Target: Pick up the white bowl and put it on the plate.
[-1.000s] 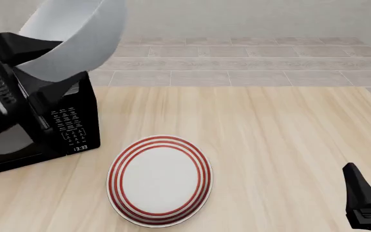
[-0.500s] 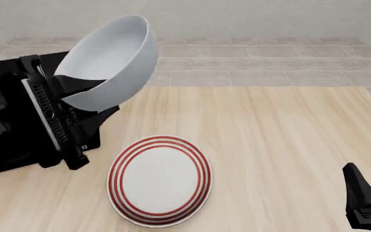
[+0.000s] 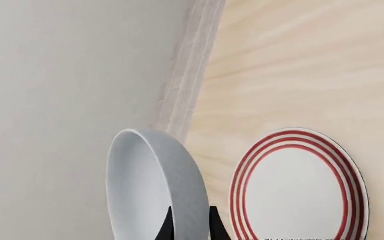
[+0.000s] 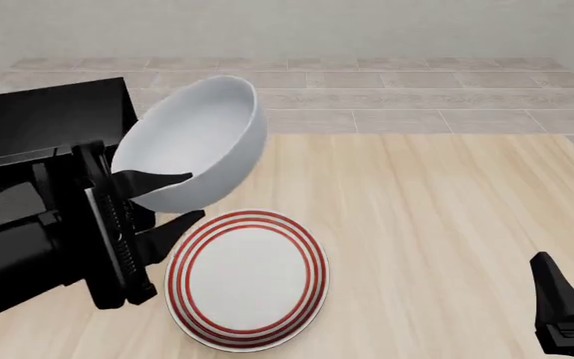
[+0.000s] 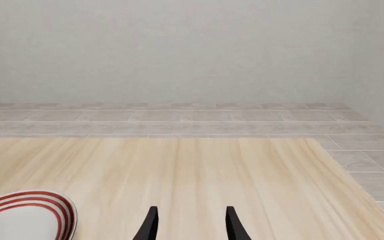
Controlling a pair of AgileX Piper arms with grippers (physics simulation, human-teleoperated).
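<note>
The white bowl (image 4: 195, 142) hangs tilted in the air above the wooden bench (image 4: 436, 217), its open side turned up and toward the left, its lower rim pinched between the two dark fingers (image 4: 158, 180) of the left hand (image 4: 167, 200). In the front view it sits just behind and to the left of the plate (image 4: 247, 278), apart from it, its lower edge overlapping the plate's far rim only by line of sight. The plate lies flat on the bench, red rings showing all round. The left wrist view gives what the front one hides: the bowl (image 3: 153, 185) seen edge-on, with one finger (image 3: 166, 227) inside the wall and one outside, and the plate (image 3: 297, 186) beyond it on the wood. A black microwave (image 4: 38, 120) stands at the left behind the arm, which covers much of its front. The right hand (image 5: 189, 225) shows best in its own wrist view, fingers parted a moderate way with nothing between them, over bare wood near the plate's edge (image 5: 25, 215); the front view catches only its dark body (image 4: 564, 314) at the lower right corner, well apart from the plate.
</note>
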